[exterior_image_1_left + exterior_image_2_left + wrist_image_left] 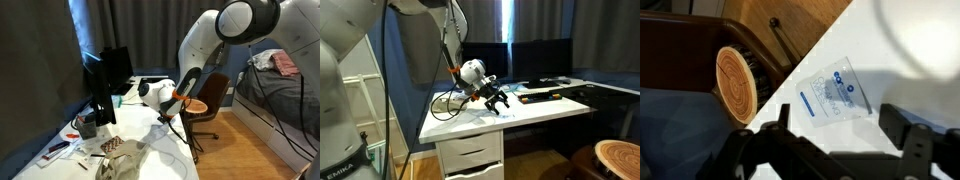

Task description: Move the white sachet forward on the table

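On the table: the white sachet (835, 90) lies flat on the white table (890, 50), near the edge, set at a slant to that edge.
Sachet print: blue round logo near one corner, one blue bar along the opposite short side, and faint blue lines between. The writing is too small to read in the wrist view.
Sachet in exterior views: cannot be made out.
Gripper: the gripper (837, 124) hangs just over the table with its jaws spread wide and nothing between them. Only the second exterior view shows the same spread (167, 113) (496, 101).
Fingers: the dark fingers (908, 140) stand either side of the sachet's near end. Contact with it cannot be told.
Arm markings: orange ring behind the white wrist. The lettering "EMIKA" is legible on the arm base.
Chair: a brown chair with a round wood-ring disc on its seat stands below the table edge.
Monitor: a dark monitor (105, 80) stands at the back of the table.
Drawers: white drawers (470, 155) sit under the tabletop.
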You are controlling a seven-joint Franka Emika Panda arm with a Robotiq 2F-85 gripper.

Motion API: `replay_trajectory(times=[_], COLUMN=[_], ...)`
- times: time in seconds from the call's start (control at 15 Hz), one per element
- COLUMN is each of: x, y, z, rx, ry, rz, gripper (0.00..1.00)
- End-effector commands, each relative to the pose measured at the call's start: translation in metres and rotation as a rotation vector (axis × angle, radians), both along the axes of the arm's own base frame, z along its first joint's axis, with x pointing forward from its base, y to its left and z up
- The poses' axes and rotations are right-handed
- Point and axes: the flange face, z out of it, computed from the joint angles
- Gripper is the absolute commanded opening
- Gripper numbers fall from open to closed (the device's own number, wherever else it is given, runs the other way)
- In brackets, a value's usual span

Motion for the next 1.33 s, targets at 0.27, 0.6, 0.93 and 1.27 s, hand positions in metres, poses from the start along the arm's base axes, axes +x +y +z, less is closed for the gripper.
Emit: replay_trajectory(times=[0.27, 0.6, 0.93, 1.27], x=[0.0050, 0.0064, 0.0084, 0.0116], y=[-0.0008, 0.0001, -0.0004, -0.0021], z=[-0.0055, -0.0066, -0.0097, -0.0123], rx=[0.009, 0.035, 0.042, 0.036], ry=[0.076, 0.114, 0.129, 0.139], rz=[-0.012, -0.018, 0.012, 0.043], gripper=[0.60, 0.26, 0.26, 0.17])
